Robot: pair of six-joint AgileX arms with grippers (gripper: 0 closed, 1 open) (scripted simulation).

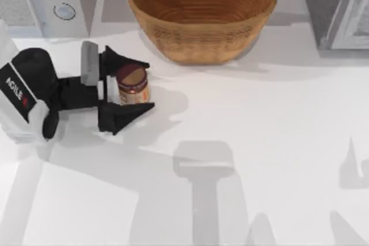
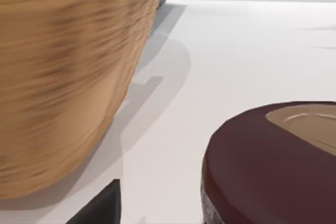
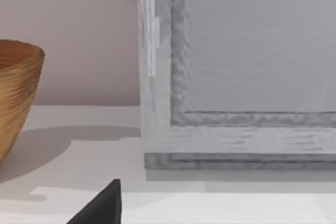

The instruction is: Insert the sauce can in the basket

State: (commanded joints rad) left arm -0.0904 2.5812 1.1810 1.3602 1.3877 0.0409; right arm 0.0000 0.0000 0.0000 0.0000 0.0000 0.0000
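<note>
One left pincer [image 1: 131, 85] has its fingers apart around the sauce can [image 1: 133, 85], which stands on the white surface [image 1: 259, 142] at eight o'clock from the basket [image 1: 202, 12].

The left wrist view cuts off the sauce can [image 2: 273, 166] and the basket [image 2: 63, 77]. The right gripper's finger state cannot be judged.

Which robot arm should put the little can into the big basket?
The left one, probably. Its end effector already has a finger on each side of the sauce can, at the table's left, with the basket just beyond it. The right arm isn't near the can.
</note>
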